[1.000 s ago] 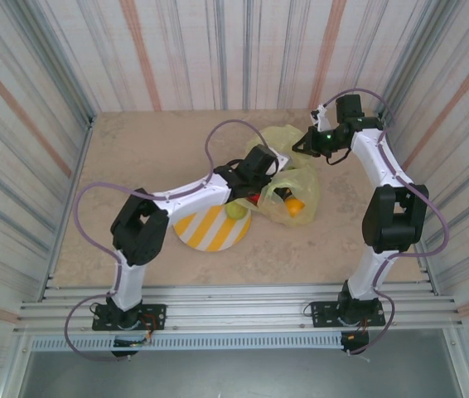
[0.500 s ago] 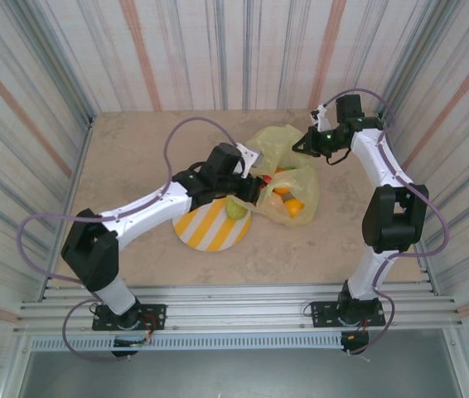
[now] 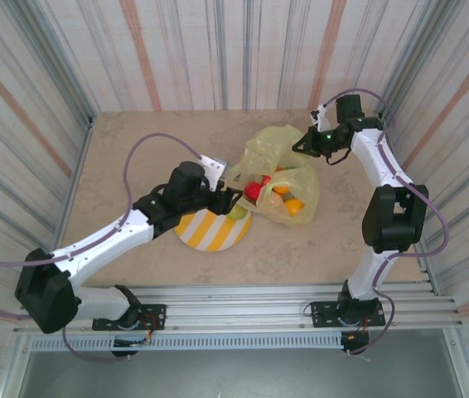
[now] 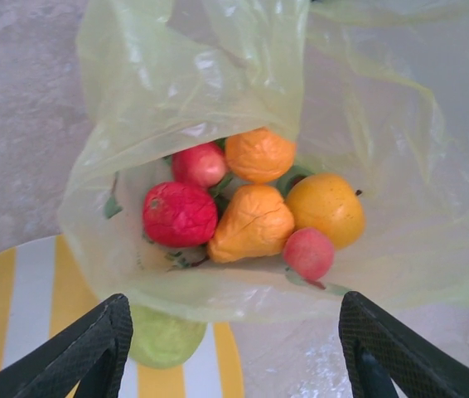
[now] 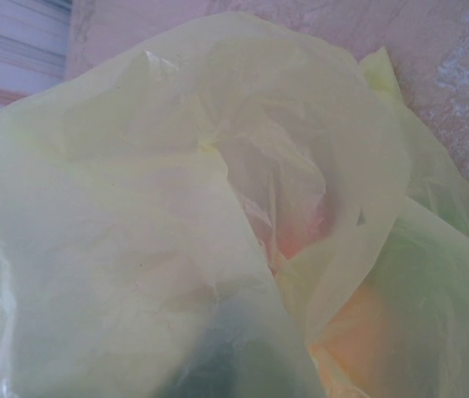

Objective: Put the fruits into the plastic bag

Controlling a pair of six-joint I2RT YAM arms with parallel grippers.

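Thin translucent yellow-green plastic bag [image 4: 218, 99] is covering the upper part of a glossy green toy fruit [image 4: 164, 340] at the round yellow-and-white striped plate's [image 4: 19, 307] rim. The picture's bottom edge is cutting off the left gripper's [image 4: 234, 311] black fingers [image 4: 94, 348]. Seen through the film, bagged fruits [image 5: 297, 224] are blurring into pink-orange patches. From above, the right gripper's [image 3: 300, 148] hold is reading too small to tell.

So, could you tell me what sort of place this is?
Probably an enclosed robot test cell: striped corrugated walls box in a beige tabletop, the left arm and right arm are bolted to aluminium rails at its near edge, and the props are toy-looking fruits in a plastic bag.
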